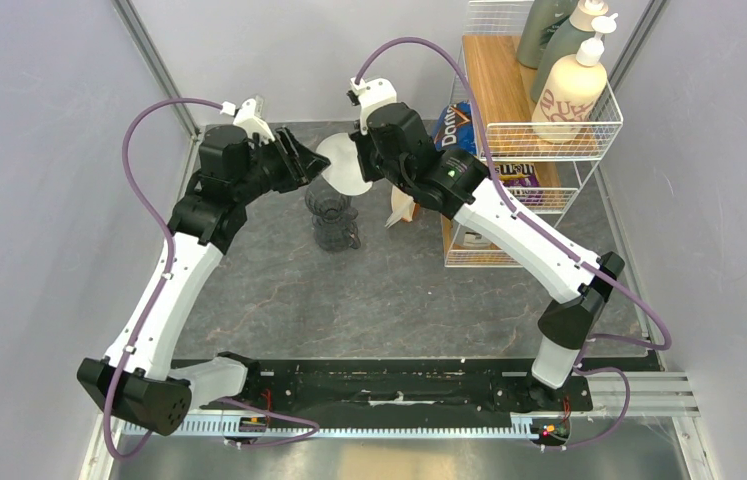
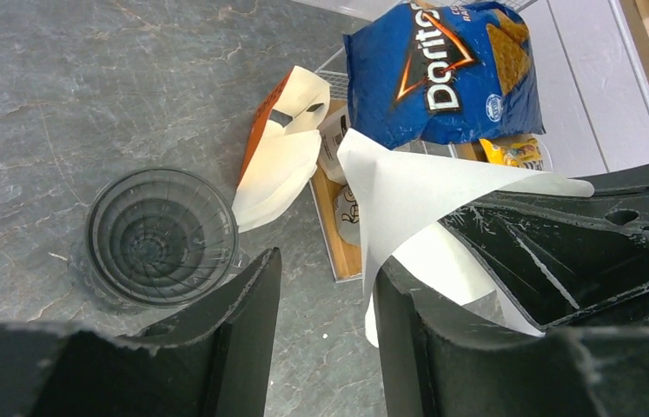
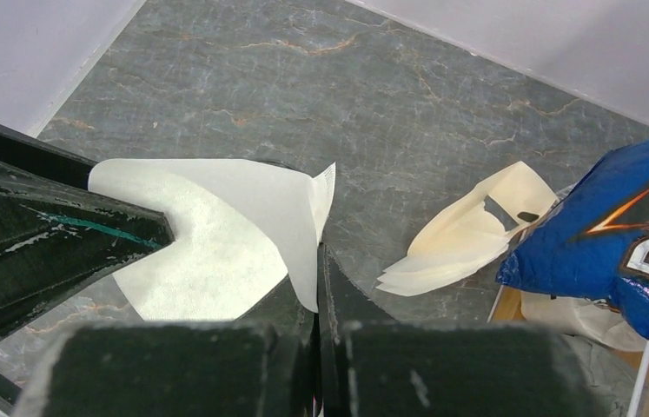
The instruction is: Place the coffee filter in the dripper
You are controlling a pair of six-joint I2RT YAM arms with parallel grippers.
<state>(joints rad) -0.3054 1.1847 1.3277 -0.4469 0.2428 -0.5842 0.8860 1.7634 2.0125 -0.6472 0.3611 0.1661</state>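
Observation:
The coffee filter (image 1: 339, 165), a white paper cone, hangs in the air between both grippers, above and just behind the dripper (image 1: 332, 215). My right gripper (image 3: 318, 252) is shut on the filter's edge (image 3: 242, 217). My left gripper (image 2: 327, 265) is open; the paper (image 2: 407, 191) drapes over its right finger (image 2: 425, 339), which touches the cone's open mouth. The paper's edge is between the left jaws. The dripper (image 2: 162, 234) is dark, ribbed and see-through. It stands upright on the table with nothing in it, below the left fingers.
A beige-and-white wedge packet of filters (image 2: 281, 161) lies right of the dripper, against the wire rack (image 1: 549, 130). A blue Doritos bag (image 2: 442, 74) sits in the rack, with bottles (image 1: 569, 80) on the top shelf. Grey walls close in the left and back.

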